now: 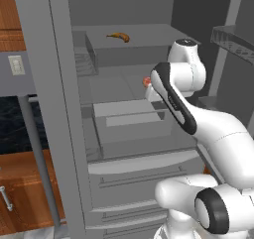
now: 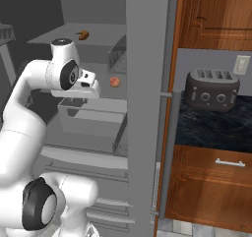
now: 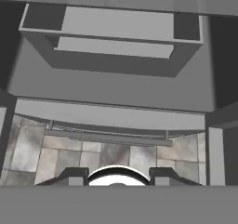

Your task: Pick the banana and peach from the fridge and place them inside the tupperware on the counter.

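peach (image 1: 147, 81): partly hidden behind arm | toaster (image 2: 212, 89): slot detail blurred | hand (image 3: 118, 175): fingertips cut off

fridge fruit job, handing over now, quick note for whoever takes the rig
Gripper: fingertips spread apart, nothing between them; points down at an open grey drawer and the floor.
Banana: on the upper shelf of the open fridge, untouched.
Peach: on the shelf below, close beside the arm's wrist, not held.
Counter: to the right of the fridge, with a toaster on it.
Done: no fruit picked.
Left: pick both, place them in the tupperware.
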